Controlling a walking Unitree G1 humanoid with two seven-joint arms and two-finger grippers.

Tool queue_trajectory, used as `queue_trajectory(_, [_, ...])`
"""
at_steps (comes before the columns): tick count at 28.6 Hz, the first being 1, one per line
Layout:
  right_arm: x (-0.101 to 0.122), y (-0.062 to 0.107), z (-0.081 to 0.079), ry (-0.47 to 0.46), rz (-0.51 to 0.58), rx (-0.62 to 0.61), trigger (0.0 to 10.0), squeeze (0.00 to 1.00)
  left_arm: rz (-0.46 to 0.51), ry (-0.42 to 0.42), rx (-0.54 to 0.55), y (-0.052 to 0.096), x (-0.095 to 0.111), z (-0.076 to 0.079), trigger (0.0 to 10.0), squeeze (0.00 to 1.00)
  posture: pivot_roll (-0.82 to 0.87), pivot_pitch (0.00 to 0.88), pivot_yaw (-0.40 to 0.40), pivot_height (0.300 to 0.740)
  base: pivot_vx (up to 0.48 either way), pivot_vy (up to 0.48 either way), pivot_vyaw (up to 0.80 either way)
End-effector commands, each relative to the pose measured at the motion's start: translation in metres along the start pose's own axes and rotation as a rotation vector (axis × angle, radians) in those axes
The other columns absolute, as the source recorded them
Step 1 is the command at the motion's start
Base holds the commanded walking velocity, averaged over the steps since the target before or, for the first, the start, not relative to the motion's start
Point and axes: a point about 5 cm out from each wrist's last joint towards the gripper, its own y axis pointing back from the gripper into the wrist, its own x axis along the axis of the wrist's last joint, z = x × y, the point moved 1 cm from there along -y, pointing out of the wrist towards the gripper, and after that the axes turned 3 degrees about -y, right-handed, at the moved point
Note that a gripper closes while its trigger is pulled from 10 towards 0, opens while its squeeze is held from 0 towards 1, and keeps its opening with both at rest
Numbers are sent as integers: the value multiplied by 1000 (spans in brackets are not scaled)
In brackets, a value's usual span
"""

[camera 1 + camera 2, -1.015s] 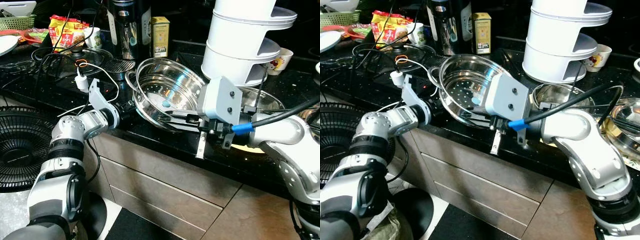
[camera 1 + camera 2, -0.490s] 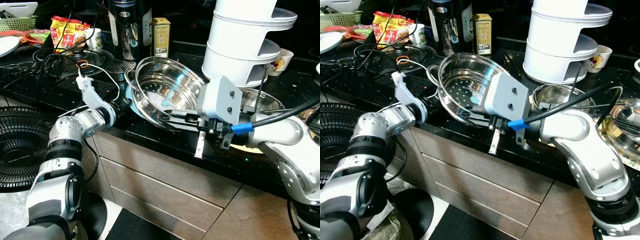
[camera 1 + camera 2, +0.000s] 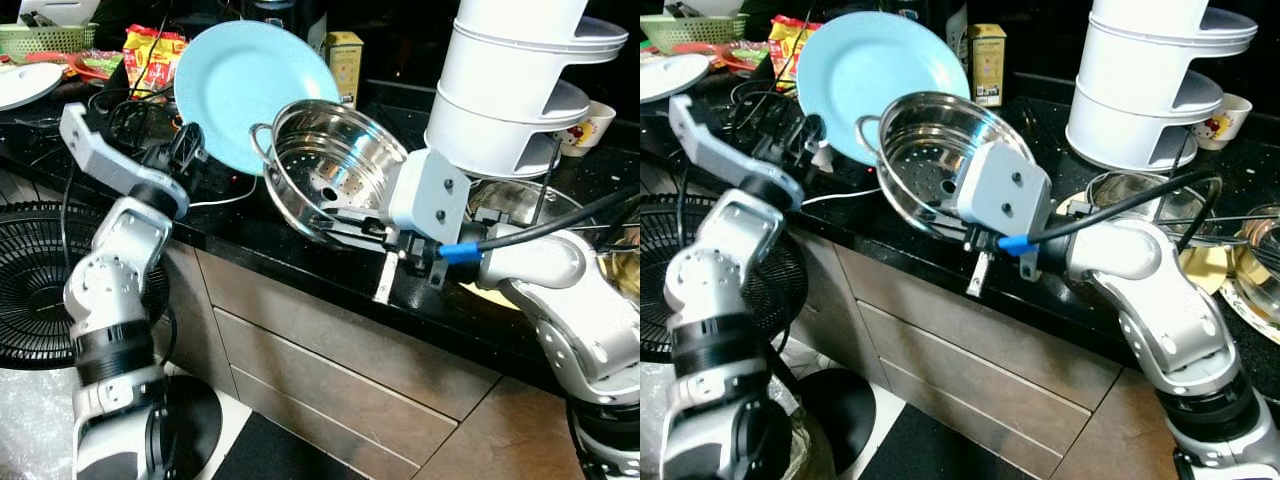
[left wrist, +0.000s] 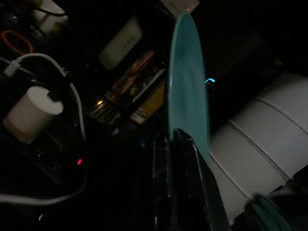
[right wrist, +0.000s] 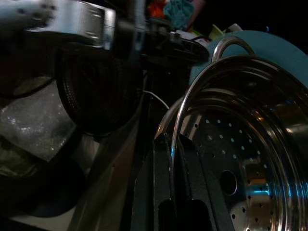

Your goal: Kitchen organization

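Left gripper pinches a light-blue plate by its lower edge, held upright above the black countertop. Right gripper clamps the rim of a perforated stainless steamer insert, tilted, just beside the plate.

I'm seeing a black fan on the floor below the worktop's front edge. A white charger with its cable lies on the worktop, a yellow box stands toward the back edge.
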Motion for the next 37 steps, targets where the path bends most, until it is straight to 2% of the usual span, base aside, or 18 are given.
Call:
queue_trajectory(1, [-2,3,4,30,-12,-44,0,0,21,-57,8,13,-4,8,0,0,-6,0,21,740,0,0,0])
queue_trajectory(3, [-6,5,5,31,-29,-58,0,0,27,-97,60,23,-8,6,0,0,-4,0,22,740,0,0,0])
queue_trajectory(6, [-8,5,6,35,-32,-65,0,0,14,-127,90,29,-11,3,235,0,-5,0,22,740,0,0,0])
queue_trajectory(7, [-8,5,7,36,-32,-67,0,0,5,-142,94,29,-11,2,2824,0,-5,0,22,740,0,0,0])
queue_trajectory(8, [-8,5,7,36,-32,-67,0,0,5,-142,94,29,-11,2,2824,0,-5,0,22,740,0,0,0])
queue_trajectory(9, [-8,5,7,36,-32,-69,0,0,-2,-163,99,30,-12,2,4078,0,-5,0,22,740,0,0,0])
queue_trajectory(10, [-8,5,7,36,-32,-70,0,0,-8,-176,102,31,-12,2,10000,0,-1,0,20,740,-251,0,0])
queue_trajectory(20, [-12,3,7,30,-30,-76,0,0,0,-225,123,37,-9,4,10000,0,9,0,12,740,-358,0,0])
queue_trajectory(25, [-18,0,2,6,-31,-59,0,0,7,-237,128,41,-8,4,10000,0,11,0,12,740,-380,0,0])
queue_trajectory(26, [-20,-1,1,-10,-31,-55,8392,0,8,-239,129,41,-8,5,10000,0,11,0,10,740,-356,0,0])
queue_trajectory(27, [-20,-1,1,-10,-31,-55,8392,0,8,-239,129,41,-8,5,10000,0,11,0,10,740,-356,0,0])
queue_trajectory(28, [-23,-1,0,-22,-39,-57,10000,0,8,-240,129,41,-8,5,10000,0,11,0,11,740,-349,0,0])
queue_trajectory(37, [-33,-2,0,-53,-60,-82,10000,0,-6,-238,125,43,-13,7,10000,0,9,0,11,740,-343,0,0])
